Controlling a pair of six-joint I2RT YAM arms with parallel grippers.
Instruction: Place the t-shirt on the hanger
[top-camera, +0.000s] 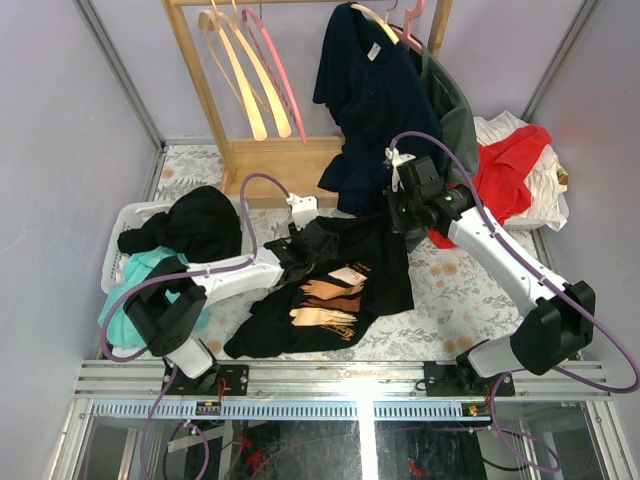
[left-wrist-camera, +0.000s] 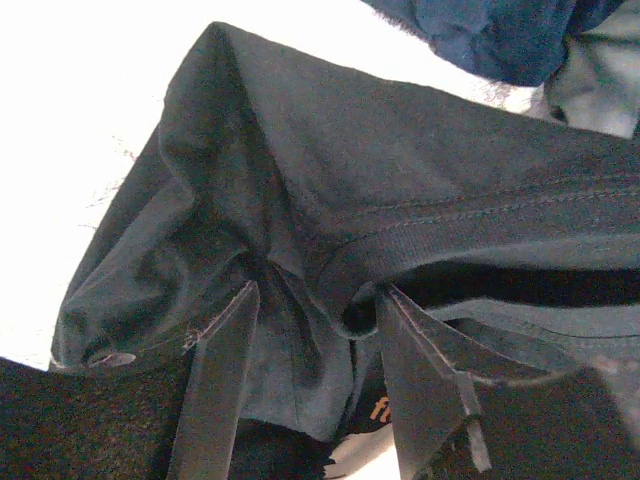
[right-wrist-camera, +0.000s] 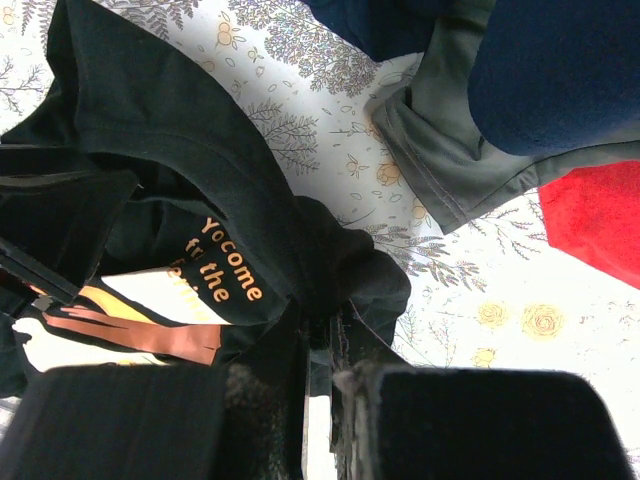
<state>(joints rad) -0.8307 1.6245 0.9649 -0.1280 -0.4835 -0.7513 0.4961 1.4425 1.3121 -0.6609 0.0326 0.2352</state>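
Across the table (top-camera: 470, 290), t-shirt (top-camera: 385, 270) runs near-left to far-right.

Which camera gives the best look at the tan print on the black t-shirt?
Top external: most of the print lies face-up on the t-shirt. The right wrist view catches only part of it, close up, with orange lettering. The left wrist view shows just a sliver of orange low in the frame.

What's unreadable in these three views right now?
- Top view: hanger hook cut off by the top edge.
- Left wrist: left gripper tips apart in front of t-shirt folds; distance to the cloth unclear.
- Right wrist: print text partly folded under; right gripper blurred, too close.
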